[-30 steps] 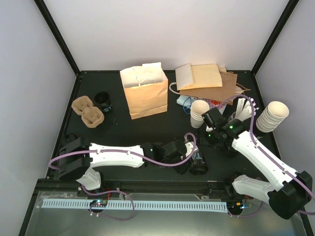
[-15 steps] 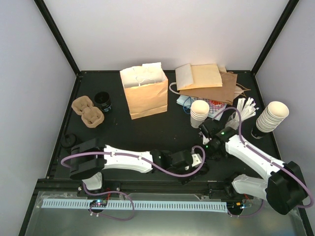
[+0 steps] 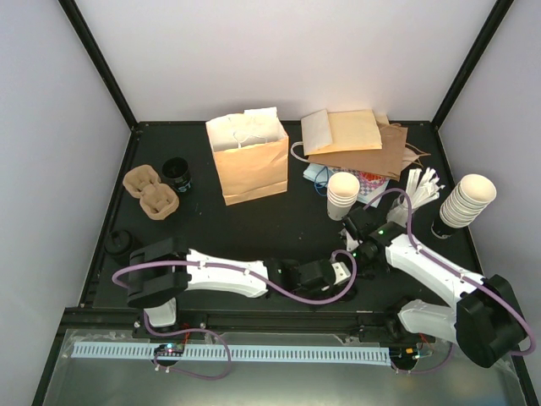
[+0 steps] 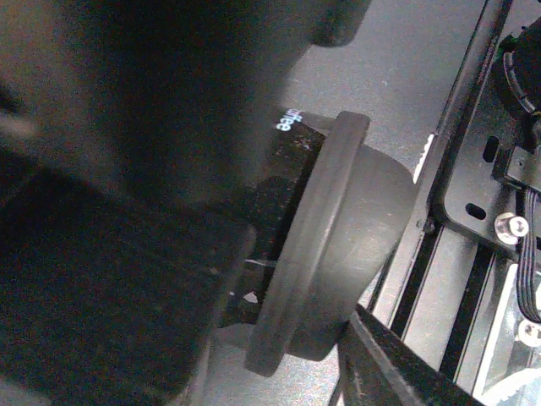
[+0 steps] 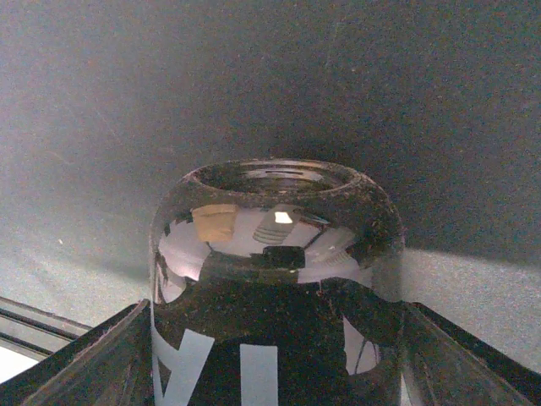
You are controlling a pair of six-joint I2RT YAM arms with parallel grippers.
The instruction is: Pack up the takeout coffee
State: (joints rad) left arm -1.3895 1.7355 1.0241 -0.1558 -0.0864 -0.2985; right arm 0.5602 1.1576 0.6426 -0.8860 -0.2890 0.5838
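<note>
Two robot arms met low over the near edge of the black table [image 3: 254,228], right of its middle, with the takeout coffee cup [image 5: 270,288] between them; the cup, glossy and dark with white lettering and a dark domed lid, was all but hidden from the overhead camera beneath the two wrists. The right gripper [image 3: 357,252] had pinched the cup, its fingers [image 5: 84,372] lying against the cup's walls on either side, the cup's base pointing out past the fingertips; the left gripper [image 3: 340,275] reached in from the left along the near edge, one blurred finger lying across the cup's body and the other finger's tip just beside the lid, though whether that claw was pressing on the cup could not be told; the lid faced the metal rail [image 4: 473,169] at the near edge. A brown paper bag [image 3: 249,161] stood open near the middle of the far edge, well apart from the cup; flat paper bags [image 3: 355,135] lay piled toward the far right corner; a stack of cream cups [image 3: 342,194] stood just beyond the right gripper and another stack [image 3: 467,203] at the right edge; pulp cup trays [image 3: 150,193] and a black cup [image 3: 176,173] sat by the left edge.
</note>
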